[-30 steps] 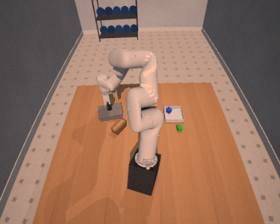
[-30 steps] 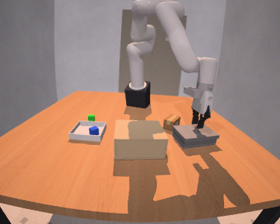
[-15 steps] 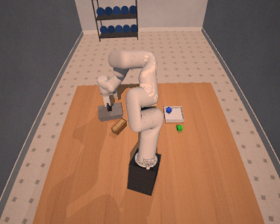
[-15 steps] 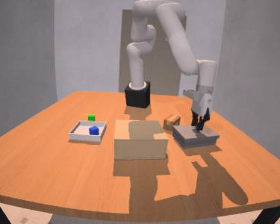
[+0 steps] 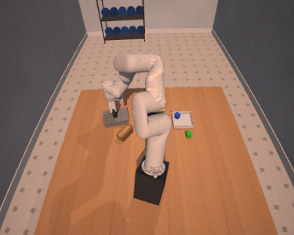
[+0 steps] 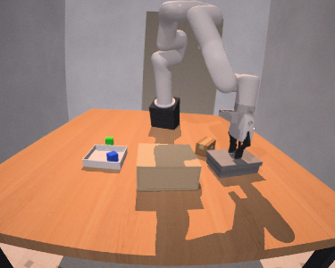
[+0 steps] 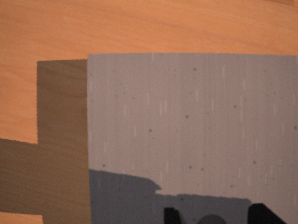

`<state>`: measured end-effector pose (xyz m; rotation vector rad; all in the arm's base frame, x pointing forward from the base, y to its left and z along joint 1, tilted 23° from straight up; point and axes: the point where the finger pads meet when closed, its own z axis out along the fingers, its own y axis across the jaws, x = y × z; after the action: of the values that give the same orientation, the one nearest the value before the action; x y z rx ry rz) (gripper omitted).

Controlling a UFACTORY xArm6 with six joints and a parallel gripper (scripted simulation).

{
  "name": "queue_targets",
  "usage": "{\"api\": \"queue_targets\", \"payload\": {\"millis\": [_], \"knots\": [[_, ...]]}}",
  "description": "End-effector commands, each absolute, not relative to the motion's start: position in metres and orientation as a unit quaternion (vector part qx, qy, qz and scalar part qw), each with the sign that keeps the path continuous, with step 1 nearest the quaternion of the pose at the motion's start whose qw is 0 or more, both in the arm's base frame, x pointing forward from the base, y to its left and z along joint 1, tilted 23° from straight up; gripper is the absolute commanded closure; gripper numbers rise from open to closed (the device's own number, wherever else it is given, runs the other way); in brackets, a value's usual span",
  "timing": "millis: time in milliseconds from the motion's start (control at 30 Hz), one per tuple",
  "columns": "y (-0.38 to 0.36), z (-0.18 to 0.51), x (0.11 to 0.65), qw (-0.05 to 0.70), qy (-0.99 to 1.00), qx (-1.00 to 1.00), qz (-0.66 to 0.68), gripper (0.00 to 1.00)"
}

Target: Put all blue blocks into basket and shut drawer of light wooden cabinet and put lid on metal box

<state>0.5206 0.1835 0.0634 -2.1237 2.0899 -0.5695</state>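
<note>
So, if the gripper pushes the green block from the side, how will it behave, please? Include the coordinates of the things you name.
The green block (image 5: 188,134) (image 6: 109,140) would probably slide rather than roll, since its sides look flat. It seems unlikely to tip under a low push, being about as wide as tall. It is small beside the basket (image 5: 183,128) (image 6: 102,164), so I would expect it to be light.

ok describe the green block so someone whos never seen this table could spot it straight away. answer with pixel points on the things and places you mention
On the wooden table (image 5: 209,172) (image 6: 69,192), find the shallow white basket (image 5: 183,128) (image 6: 102,165). Just outside it, on the side nearer the arm's black base (image 5: 150,188) (image 6: 164,117), sits a small bright green block (image 5: 188,134) (image 6: 109,140). The blue block (image 5: 177,115) (image 6: 113,156) lies inside the basket; the green one is outside.
</note>
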Motion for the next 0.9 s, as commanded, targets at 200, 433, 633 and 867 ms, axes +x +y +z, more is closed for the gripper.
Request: {"api": "queue_targets", "payload": {"millis": [200,433,633,867], "knots": [[0.184,0.0631,0.5224,0.056,0.688,-0.699,-0.188,0.56],[0.184,0.0629,0.5225,0.056,0.688,-0.699,-0.188,0.56],[0.184,0.0629,0.5225,0.056,0.688,-0.699,-0.188,0.56],[0.184,0.0629,0.5225,0.056,0.688,-0.699,-0.188,1.0]]}}
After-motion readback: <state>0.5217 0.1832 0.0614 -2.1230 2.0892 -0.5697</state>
